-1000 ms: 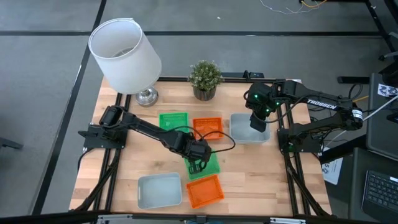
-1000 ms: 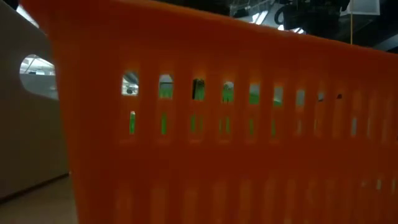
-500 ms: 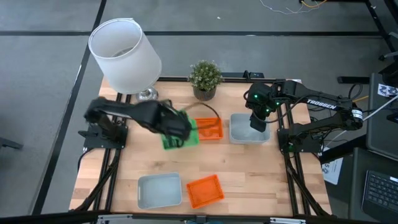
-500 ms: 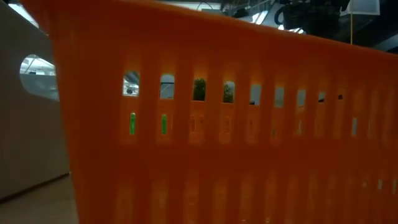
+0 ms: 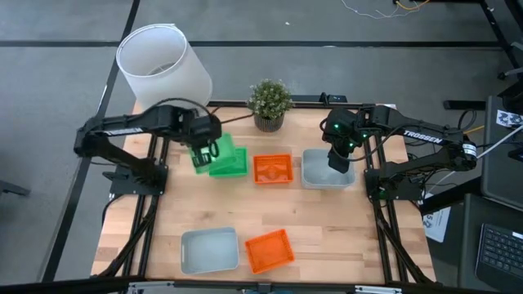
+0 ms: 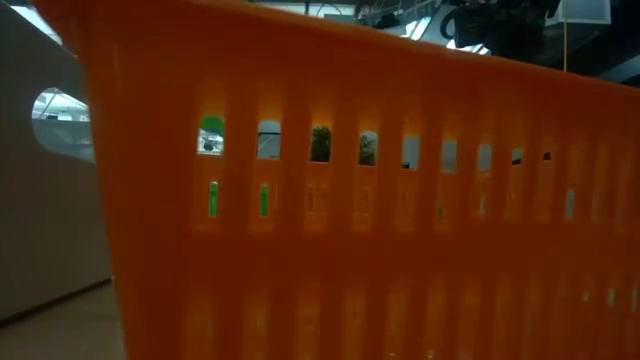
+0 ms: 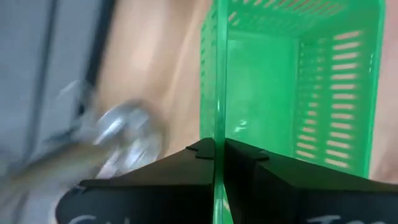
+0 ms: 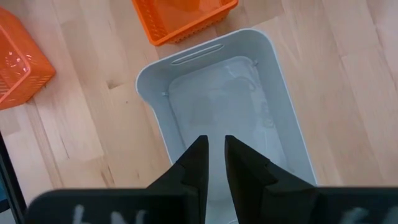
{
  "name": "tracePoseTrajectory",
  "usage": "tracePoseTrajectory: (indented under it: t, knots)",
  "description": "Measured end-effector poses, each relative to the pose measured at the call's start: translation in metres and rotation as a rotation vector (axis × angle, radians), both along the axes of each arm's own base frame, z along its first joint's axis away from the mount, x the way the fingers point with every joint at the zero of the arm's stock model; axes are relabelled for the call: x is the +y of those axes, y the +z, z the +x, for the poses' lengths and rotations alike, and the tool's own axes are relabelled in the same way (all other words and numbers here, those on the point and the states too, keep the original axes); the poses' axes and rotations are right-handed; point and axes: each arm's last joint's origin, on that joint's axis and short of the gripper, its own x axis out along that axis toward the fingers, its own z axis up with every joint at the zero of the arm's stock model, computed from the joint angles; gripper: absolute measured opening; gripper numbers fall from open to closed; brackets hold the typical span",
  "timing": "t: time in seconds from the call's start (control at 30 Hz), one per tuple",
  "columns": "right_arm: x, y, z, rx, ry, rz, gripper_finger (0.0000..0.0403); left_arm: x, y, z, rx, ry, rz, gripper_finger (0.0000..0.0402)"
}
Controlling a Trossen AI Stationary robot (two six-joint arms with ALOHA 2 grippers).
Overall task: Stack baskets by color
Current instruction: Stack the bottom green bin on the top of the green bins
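Note:
My left gripper (image 5: 204, 152) is shut on a green basket (image 7: 280, 81) and holds it in the air at the far left, beside the lamp's base. Just to its right a second green basket (image 5: 234, 163) rests on the table. An orange basket (image 5: 272, 169) and a pale grey basket (image 5: 325, 170) stand in a row with it. My right gripper (image 8: 212, 155) hangs over the grey basket (image 8: 217, 99), its fingers a narrow gap apart with nothing between them. Another grey basket (image 5: 210, 250) and an orange one (image 5: 270, 250) sit near the front edge. My left gripper pinches one side wall (image 7: 216, 118) of the green basket at its rim, one finger inside the basket and one outside. The fingers come from above, slanting down, and lie along the wall. The basket hangs below them, clear of the table.
A white lampshade (image 5: 163, 72) on its metal base stands at the far left corner, and a potted plant (image 5: 269, 104) at the far middle. In the low view an orange basket's slotted wall (image 6: 350, 260) fills the picture. Bare wood lies in the table's middle.
My left gripper has lifted the green basket off the middle of the table. It has carried the basket up and toward the far left, until it is beside the green basket there.

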Motion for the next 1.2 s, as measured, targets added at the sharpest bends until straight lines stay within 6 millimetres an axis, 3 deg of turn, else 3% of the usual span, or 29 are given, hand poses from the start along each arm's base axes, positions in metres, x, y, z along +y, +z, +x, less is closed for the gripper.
tracePoseTrajectory:
  t: [0.2, 0.37, 0.77, 1.2]
  knots:
    - [0.000, 0.000, 0.001, -0.013, 0.000, -0.003, 0.0053, 0.020, -0.048, 0.015, -0.126, -0.250, -0.097, 0.0000]
    - [0.000, 0.000, 0.001, -0.014, -0.001, -0.001, 0.0053, 0.039, -0.068, 0.014, -0.089, -0.275, -0.129, 0.0000]
    - [-0.001, 0.001, 0.002, -0.027, 0.000, -0.005, 0.0053, 0.070, -0.070, 0.006, -0.148, -0.326, -0.175, 0.0000]
    - [-0.001, 0.001, 0.002, -0.027, 0.002, -0.007, 0.0053, 0.075, -0.089, 0.024, -0.107, -0.333, -0.215, 0.0000]
